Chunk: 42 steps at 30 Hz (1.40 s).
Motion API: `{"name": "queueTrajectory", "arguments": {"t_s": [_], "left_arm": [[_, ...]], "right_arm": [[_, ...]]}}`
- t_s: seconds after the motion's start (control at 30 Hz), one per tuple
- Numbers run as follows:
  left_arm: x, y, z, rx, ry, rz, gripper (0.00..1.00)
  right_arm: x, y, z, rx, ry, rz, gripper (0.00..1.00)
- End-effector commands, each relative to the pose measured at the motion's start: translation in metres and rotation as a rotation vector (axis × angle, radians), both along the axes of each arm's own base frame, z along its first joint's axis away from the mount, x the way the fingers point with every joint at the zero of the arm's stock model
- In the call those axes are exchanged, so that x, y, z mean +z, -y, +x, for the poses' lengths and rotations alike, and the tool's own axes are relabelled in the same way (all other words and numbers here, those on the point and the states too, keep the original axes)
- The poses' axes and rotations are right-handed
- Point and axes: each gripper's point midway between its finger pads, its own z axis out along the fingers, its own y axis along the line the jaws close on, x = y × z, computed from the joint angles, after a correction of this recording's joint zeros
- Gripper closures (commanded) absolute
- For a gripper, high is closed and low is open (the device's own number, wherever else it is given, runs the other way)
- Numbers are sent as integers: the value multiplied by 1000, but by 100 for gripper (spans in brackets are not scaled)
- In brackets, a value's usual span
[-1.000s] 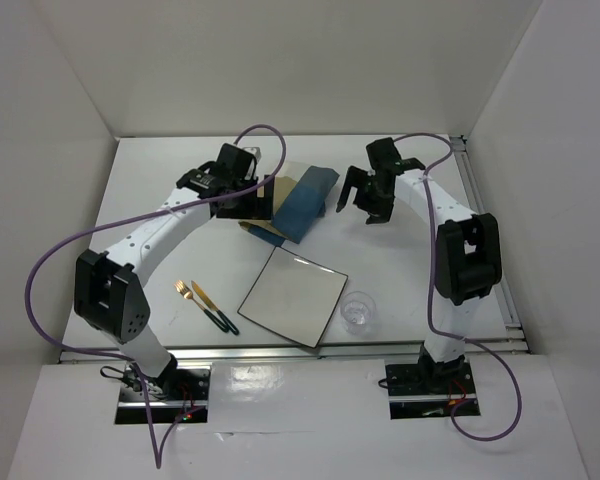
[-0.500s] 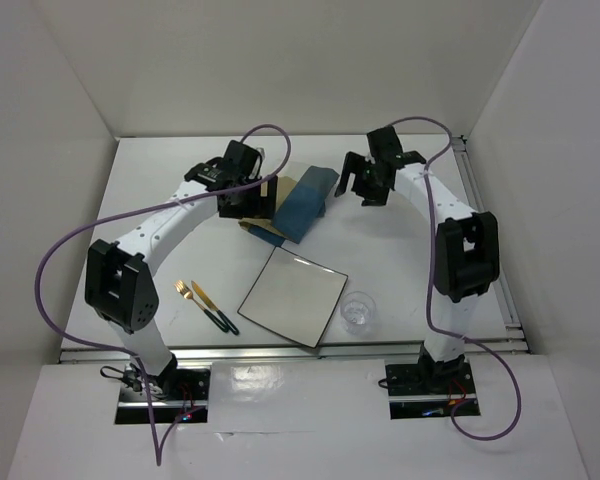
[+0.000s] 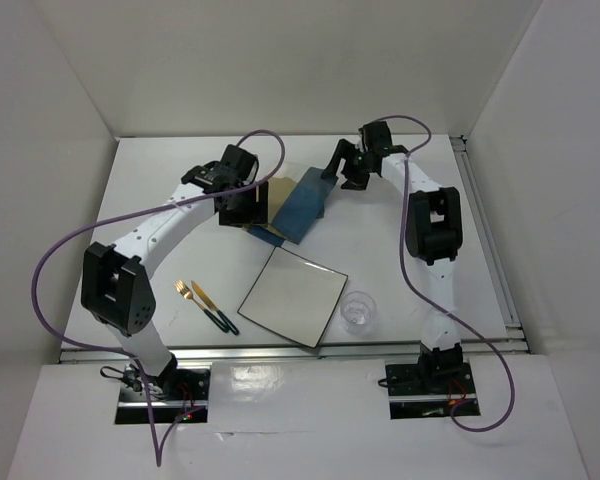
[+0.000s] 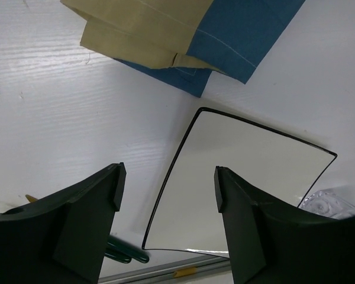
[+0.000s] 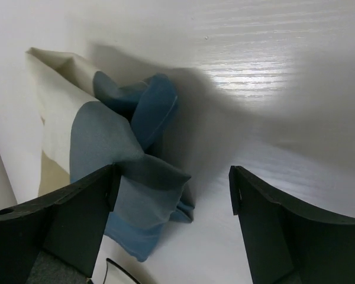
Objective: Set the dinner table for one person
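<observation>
Moved since a second ago: right gripper (image 3: 332, 172), swung from bare tabletop at 2 o'clock across to the far corner of the placemat (image 3: 298, 205). The left gripper (image 3: 242, 208) is almost unchanged at the cloth's 9 o'clock edge.

Item 1, dinner table (image 3: 150, 200). Large matte white top that fills the workspace and carries everything listed. Judged rigid, fixed and rather slick. It offers no hold, so thin things lying flat on it will be hard to get under.

Item 2, placemat. Blue and tan cloth lying skewed at 12 o'clock from table centre, with its far end bunched into folds. Judged light, limp and easily dragged. Best taken at a raised fold or corner, one at each end, so that it spreads.

Item 3, plate (image 3: 293, 295). Square, white, dark-rimmed, at 6 o'clock. Stiff and likely breakable.

Item 4, glass (image 3: 358, 312). Clear, at 5 o'clock, just beside the plate. Fragile and smooth.

Item 5, fork (image 3: 184, 290) and knife (image 3: 212, 305). Side by side at 8 o'clock.

Grippers: both have jaws spread and hold nothing. The right poises over the bunched folds. Whether it touches the cloth cannot be told.
</observation>
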Motion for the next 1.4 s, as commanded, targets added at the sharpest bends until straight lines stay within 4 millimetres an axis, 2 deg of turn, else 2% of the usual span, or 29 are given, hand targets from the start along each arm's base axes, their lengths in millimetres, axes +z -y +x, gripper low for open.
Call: {"name": "queueTrajectory", "arguments": {"t_s": [0.0, 0.03, 0.07, 0.1, 0.13, 0.2, 0.27, 0.3, 0.33, 0.37, 0.4, 0.43, 0.5, 0.57, 0.6, 0.63, 0.7, 0.73, 0.77, 0.83, 0.97, 1.07, 1.17, 1.2, 1.3, 1.37], "left_arm": [[13, -11, -9, 38, -4, -19, 22], [9, -14, -7, 47, -12, -15, 23], [9, -12, -8, 41, -16, -23, 23], [7, -9, -8, 43, -18, -39, 23], [4, -8, -9, 38, -25, -45, 24], [2, -6, -6, 59, -26, -78, 23], [3, 2, -3, 47, -26, -135, 17], [-6, 2, -2, 48, -58, -140, 15], [-9, 5, 0, 54, -72, -170, 13], [-13, 7, -1, 60, -93, -181, 12], [-20, 3, 6, 93, -113, -198, 12], [-19, 3, 5, 99, -125, -224, 12], [-30, -7, 12, 144, -138, -250, 11], [-36, -7, 14, 156, -172, -325, 9], [-40, -8, 16, 166, -188, -357, 7], [-46, -16, 21, 212, -199, -395, 6], [-49, -14, 24, 222, -225, -474, 6], [-55, -18, 25, 245, -240, -500, 5], [-48, -11, 30, 238, -232, -556, 0], [-61, -12, 34, 274, -273, -577, 0], [-65, -7, 51, 328, -275, -648, 0], [-56, 0, 62, 317, -240, -715, 0], [-55, -4, 74, 362, -195, -710, 0], [-57, -9, 76, 380, -189, -718, 0], [-55, -5, 79, 399, -209, -797, 2], [-68, -8, 73, 470, -267, -811, 5]], "right_arm": [[34, -17, 19, 51, 97, 67, 16], [40, -21, 18, 71, 106, 88, 18], [38, -23, 19, 83, 102, 99, 23], [44, -26, 20, 94, 119, 111, 43], [44, -26, 20, 94, 119, 111, 50], [68, -25, 18, 103, 163, 110, 67], [71, -22, 12, 96, 159, 103, 79], [85, -22, 9, 97, 186, 106, 84], [83, -21, 5, 97, 175, 105, 90], [89, -21, 5, 97, 186, 106, 100], [91, -21, 0, 104, 177, 111, 100], [91, -21, 0, 109, 182, 106, 100], [105, -22, -5, 117, 202, 115, 100], [114, -22, -9, 127, 213, 124, 100], [110, -22, -11, 126, 203, 123, 100], [125, -23, -14, 138, 227, 135, 100], [130, -23, -15, 144, 241, 131, 100], [130, -24, -16, 153, 240, 139, 100], [130, -24, -16, 153, 240, 139, 100], [135, -25, -20, 162, 239, 147, 100], [134, -26, -23, 170, 228, 153, 100], [134, -26, -25, 175, 221, 146, 100], [132, -25, -25, 167, 213, 139, 100], [132, -25, -25, 167, 213, 139, 100], [133, -26, -26, 175, 212, 146, 100], [133, -26, -26, 175, 212, 146, 100]]}}
